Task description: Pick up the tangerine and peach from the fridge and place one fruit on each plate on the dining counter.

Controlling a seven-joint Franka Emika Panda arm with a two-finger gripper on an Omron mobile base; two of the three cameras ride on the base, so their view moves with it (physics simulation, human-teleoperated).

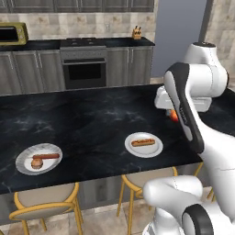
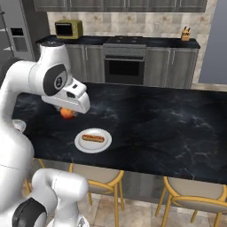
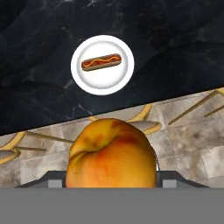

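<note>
Along the near edge of the dining counter (image 1: 92, 119), two plates are sitting, the left plate (image 1: 38, 158) carrying a hot dog plus a tangerine (image 1: 36, 164), the right plate (image 1: 143, 144) carrying one hot dog. Above the counter, beyond it, the gripper (image 2: 67, 114) is grasping the peach (image 3: 111, 155) between its fingers.

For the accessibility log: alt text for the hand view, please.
A peach held in the gripper looms in the foreground. Beyond it, a white plate with a hot dog sits on the black marbled counter.
</note>
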